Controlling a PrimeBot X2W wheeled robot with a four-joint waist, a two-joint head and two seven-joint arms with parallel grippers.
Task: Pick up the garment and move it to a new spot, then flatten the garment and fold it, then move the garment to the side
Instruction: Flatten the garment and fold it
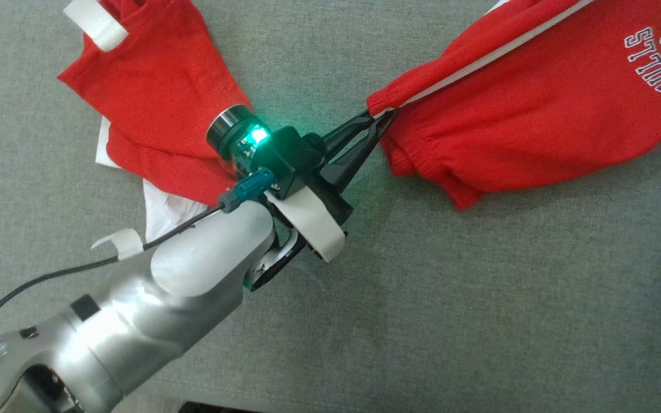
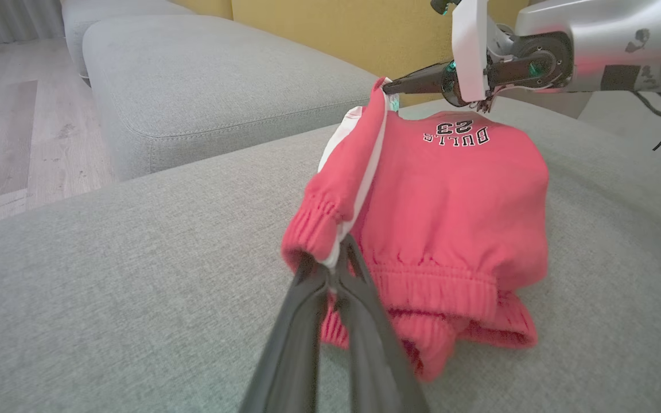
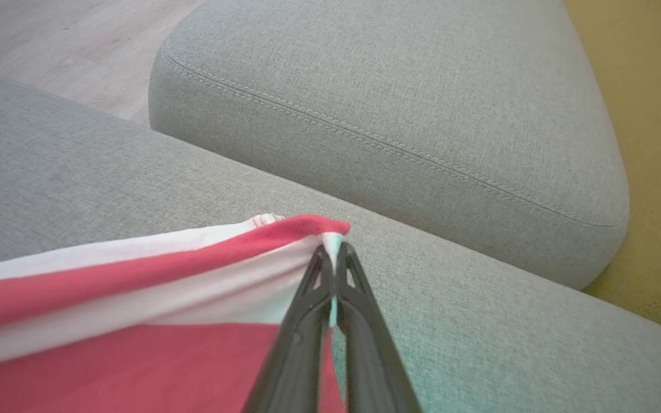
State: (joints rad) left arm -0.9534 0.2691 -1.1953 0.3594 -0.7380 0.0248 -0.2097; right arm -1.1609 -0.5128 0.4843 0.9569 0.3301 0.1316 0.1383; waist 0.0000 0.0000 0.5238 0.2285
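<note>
So both ends are clamped right now: the left gripper [image 1: 384, 117] has its two dark fingers pressed together on the elastic corner of the garment [image 1: 537, 109], with just a sliver of cloth between the tips. The right gripper [image 3: 335, 248] is squeezed tight on the red-and-white edge at the other end. The garment is red sportswear with a white stripe [image 1: 479, 57] and BULLS 23 lettering [image 2: 457, 133]. Its bulk sits on the big grey cushion [image 1: 422, 298], while the pinched edge is lifted off the cushion and pulled fairly taut between the two grippers. The long axis runs along that stripe, from the gathered elastic end at the left gripper to the plainer end at the right gripper. In the head view that's a diagonal going up and to the right, and the lettering reads upside down. Stuff I can't really make out: the far end of the garment and part of the lettering are cut off by the head view's edge. The lower layers are bunched under themselves on the cushion, so I can't tell what shape the thing really is. There's also a second red piece of clothing [image 1: 158, 97] on the same cushion, partly behind the left wrist, with some white bits I can't identify. A second cushion [image 3: 393, 115] butts up against the big one on its far side, and there's wooden floor [image 2: 9, 115] past that.
</note>
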